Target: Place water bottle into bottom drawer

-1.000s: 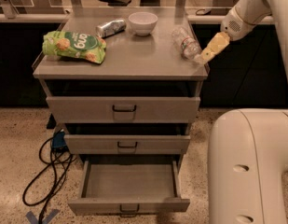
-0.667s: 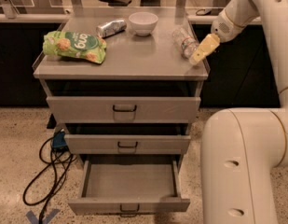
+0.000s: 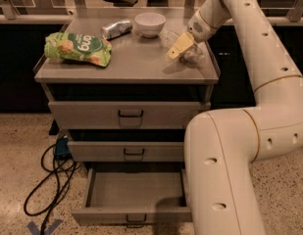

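Observation:
The water bottle (image 3: 192,54) lies on its side on the right part of the grey cabinet top (image 3: 126,65), clear and crinkled, partly hidden by my gripper. My gripper (image 3: 177,47), with pale yellow tips, reaches down from the upper right and sits over the bottle's middle, low over the cabinet top. The bottom drawer (image 3: 134,192) is pulled open at floor level, its flat grey inside bare. The two drawers above it are closed.
A green snack bag (image 3: 77,48) lies at the left of the top, with a silver can (image 3: 116,28) and a white bowl (image 3: 150,23) at the back. My white arm (image 3: 224,170) fills the right foreground beside the open drawer. A black cable (image 3: 48,180) lies on the floor at left.
My gripper has moved left and down over the bottle's middle. The arm now fills more of the right foreground. The bottle has shifted a little to the left; the drawers have not moved.

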Controlling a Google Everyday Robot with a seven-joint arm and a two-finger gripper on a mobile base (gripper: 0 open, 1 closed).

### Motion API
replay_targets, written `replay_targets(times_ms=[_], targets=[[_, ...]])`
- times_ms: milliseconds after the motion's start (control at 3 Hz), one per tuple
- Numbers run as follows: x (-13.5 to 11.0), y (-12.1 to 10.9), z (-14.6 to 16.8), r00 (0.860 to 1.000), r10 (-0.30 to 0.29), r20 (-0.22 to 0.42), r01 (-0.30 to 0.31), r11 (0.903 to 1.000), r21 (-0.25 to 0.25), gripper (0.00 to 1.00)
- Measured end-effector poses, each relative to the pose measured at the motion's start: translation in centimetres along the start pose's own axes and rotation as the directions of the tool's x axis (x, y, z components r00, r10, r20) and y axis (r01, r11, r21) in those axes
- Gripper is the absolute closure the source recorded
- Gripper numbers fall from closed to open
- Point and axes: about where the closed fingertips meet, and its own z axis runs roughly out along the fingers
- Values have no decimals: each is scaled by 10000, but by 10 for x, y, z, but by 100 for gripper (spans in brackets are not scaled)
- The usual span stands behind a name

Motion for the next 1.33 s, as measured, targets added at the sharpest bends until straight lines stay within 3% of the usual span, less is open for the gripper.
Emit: replay_targets(times_ms=[333,667,1333], targets=[[4,-2,28,9999,153,-38,-154,9995,-291,0],[4,-2,28,9999,153,-38,-154,9995,-291,0],[4,-2,28,9999,153,-37,-154,9995,-291,42]])
